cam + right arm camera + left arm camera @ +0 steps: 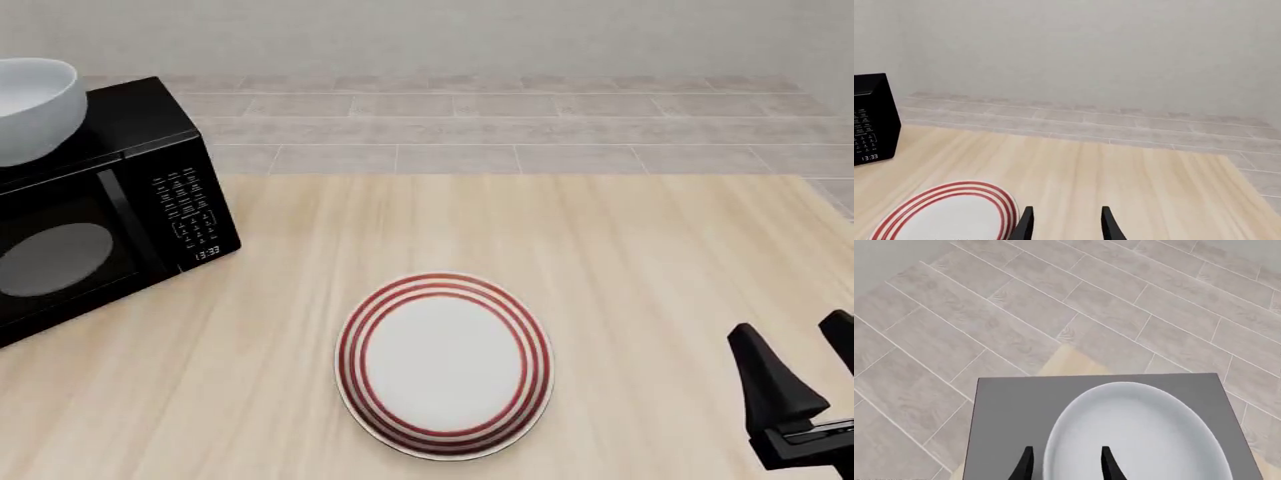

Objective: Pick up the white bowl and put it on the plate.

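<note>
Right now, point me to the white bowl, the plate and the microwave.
white bowl (32, 108): front view, on its outer side wall, atop the microwave.
plate (445, 362): front view, on its plain white centre inside the red rings.
microwave (187, 215): front view, on its keypad panel.

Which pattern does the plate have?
Three concentric red rings around a white centre on the plate, clearest in the front view.

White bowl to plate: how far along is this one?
Nothing is done yet. The white bowl sits on top of the microwave. The left gripper is open, straddling the bowl's rim, so the grasp is under way. The plate lies bare on the table. Lifting and placing remain.
</note>
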You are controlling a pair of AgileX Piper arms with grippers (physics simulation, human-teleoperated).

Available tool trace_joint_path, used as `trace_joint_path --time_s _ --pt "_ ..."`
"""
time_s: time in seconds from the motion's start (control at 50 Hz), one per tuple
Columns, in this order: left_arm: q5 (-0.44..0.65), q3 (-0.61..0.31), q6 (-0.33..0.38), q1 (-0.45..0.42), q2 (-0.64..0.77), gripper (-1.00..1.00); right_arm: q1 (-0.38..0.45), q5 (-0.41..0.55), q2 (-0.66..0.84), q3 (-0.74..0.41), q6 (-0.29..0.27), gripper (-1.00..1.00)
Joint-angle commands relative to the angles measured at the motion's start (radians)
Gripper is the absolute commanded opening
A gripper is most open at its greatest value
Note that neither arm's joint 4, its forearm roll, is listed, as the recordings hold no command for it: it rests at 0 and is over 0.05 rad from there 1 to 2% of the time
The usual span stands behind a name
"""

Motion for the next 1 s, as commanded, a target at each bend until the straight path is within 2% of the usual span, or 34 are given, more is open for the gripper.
trace_joint_path --time_s 0.02,0.24,0.26,0.66,0.78,0.8,0.84,0.86,0.88,0.92,0.94,0.98,1.0 --pt "-0.01 0.0 -0.003 -0.002 0.021 1.0 0.004 -0.001 0.005 -0.002 -0.001 1.0" --pt "-0.016 0.004 -0.002 -0.01 0.032 1.0 0.003 -0.01 0.011 0.004 -0.004 1.0" --pt "-0.018 0.011 0.008 0.014 0.028 -1.0 0.003 -0.009 0.011 0.002 -0.006 1.0" --pt "-0.008 0.012 -0.006 0.014 0.003 -1.0 0.007 0.007 -0.002 -0.001 -0.009 1.0" --pt "0.01 0.01 -0.059 -0.04 -0.012 -1.0 0.007 0.005 0.004 -0.003 -0.011 1.0" --pt "0.015 0.01 -0.081 -0.071 -0.016 -1.0 0.006 -0.005 0.011 0.001 -0.01 1.0" --pt "0.005 0.013 -0.075 -0.092 -0.037 -1.0 0.007 -0.006 0.013 0.001 -0.012 1.0" --pt "0.018 0.012 -0.111 -0.107 -0.036 -1.0 0.008 -0.003 0.012 0.0 -0.011 1.0" --pt "0.018 0.012 -0.111 -0.107 -0.036 -1.0 0.008 -0.003 0.012 0.0 -0.011 1.0" --pt "0.024 0.022 -0.183 -0.163 -0.06 -1.0 0.007 -0.005 0.013 0.002 -0.011 1.0" --pt "-0.005 0.06 -0.172 -0.156 -0.07 -1.0 0.006 -0.007 0.015 0.003 -0.011 1.0" --pt "-0.019 0.083 -0.197 -0.192 -0.089 -1.0 0.006 -0.008 0.017 0.003 -0.012 1.0" --pt "0.025 0.046 -0.204 -0.19 -0.092 -1.0 0.007 -0.009 0.019 0.003 -0.011 1.0"
